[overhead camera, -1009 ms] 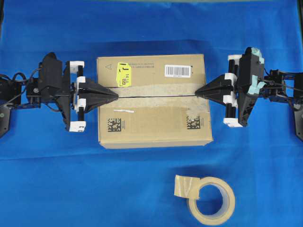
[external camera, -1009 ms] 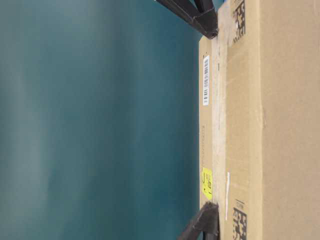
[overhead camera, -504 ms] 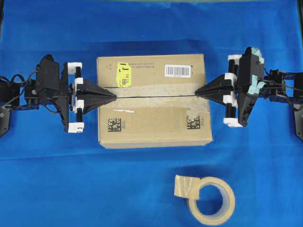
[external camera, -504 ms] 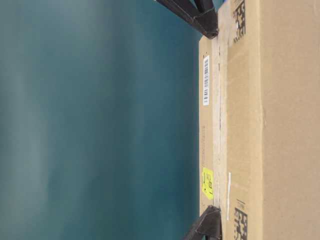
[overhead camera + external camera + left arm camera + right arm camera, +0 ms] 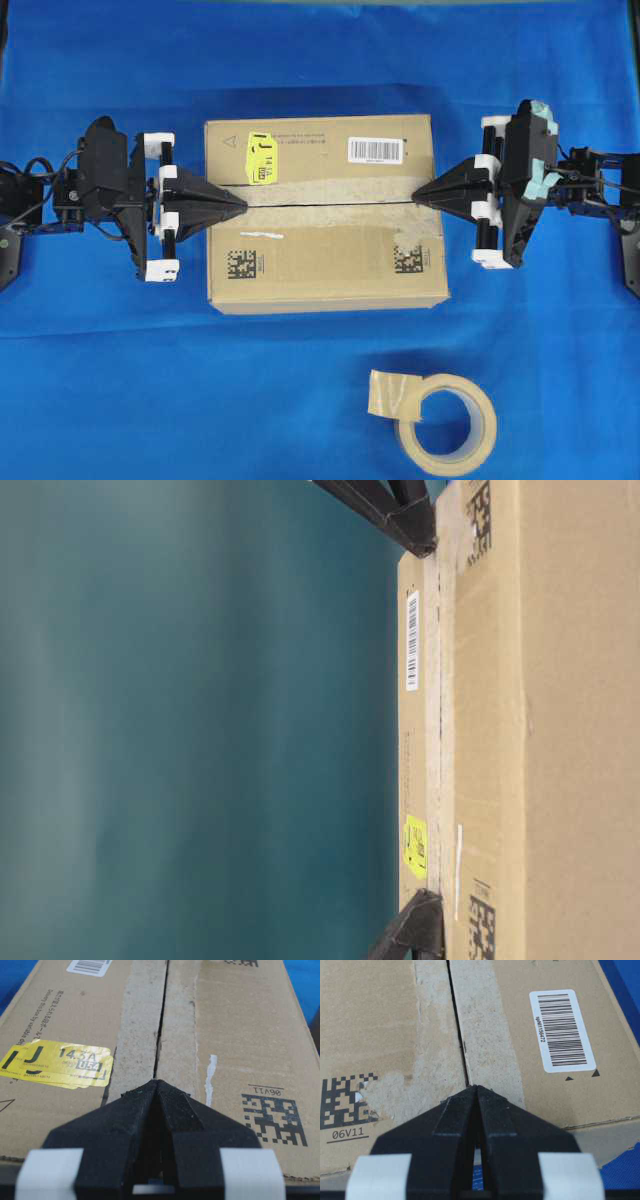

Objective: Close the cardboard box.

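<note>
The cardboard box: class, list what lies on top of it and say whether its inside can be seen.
On the cardboard box: a yellow sticker, a barcode label, two square codes and both shut gripper tips at the seam ends. The flaps are down, hiding the inside.

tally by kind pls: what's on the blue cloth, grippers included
cardboard box: 1
tape roll: 1
grippers: 2, left gripper and right gripper
Total: 4
</note>
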Action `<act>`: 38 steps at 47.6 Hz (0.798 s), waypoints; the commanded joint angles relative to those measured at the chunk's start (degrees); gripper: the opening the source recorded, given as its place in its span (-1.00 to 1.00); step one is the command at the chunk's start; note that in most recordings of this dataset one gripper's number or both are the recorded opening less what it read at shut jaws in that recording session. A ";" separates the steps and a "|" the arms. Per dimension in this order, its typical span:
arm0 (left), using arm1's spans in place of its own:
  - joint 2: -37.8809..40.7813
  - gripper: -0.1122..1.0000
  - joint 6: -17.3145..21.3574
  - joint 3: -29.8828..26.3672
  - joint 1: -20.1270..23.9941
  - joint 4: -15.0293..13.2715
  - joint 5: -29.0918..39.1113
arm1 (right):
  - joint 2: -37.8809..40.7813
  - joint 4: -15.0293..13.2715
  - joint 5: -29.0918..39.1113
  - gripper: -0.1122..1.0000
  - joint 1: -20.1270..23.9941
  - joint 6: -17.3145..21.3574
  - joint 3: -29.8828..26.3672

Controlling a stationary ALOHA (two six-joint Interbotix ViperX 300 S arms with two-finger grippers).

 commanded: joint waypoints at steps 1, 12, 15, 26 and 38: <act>-0.26 -0.79 -0.09 -0.70 -0.35 0.09 -0.09 | -0.44 0.00 -0.26 -0.79 0.09 0.00 -0.26; -0.26 -0.79 -0.09 -0.88 -0.62 0.09 -0.09 | -0.53 0.00 -0.26 -0.79 0.35 0.09 -0.35; -0.26 -0.79 -0.18 -0.88 -0.70 0.09 -0.09 | -0.44 0.00 -0.26 -0.79 0.44 0.09 -0.35; -0.26 -0.79 -0.18 -0.97 -0.70 0.09 0.00 | -0.53 0.00 -0.26 -0.79 0.88 0.09 -0.44; -0.26 -0.79 -0.18 -1.14 -0.79 0.09 0.62 | -0.44 0.00 -0.26 -0.79 1.05 0.09 -0.53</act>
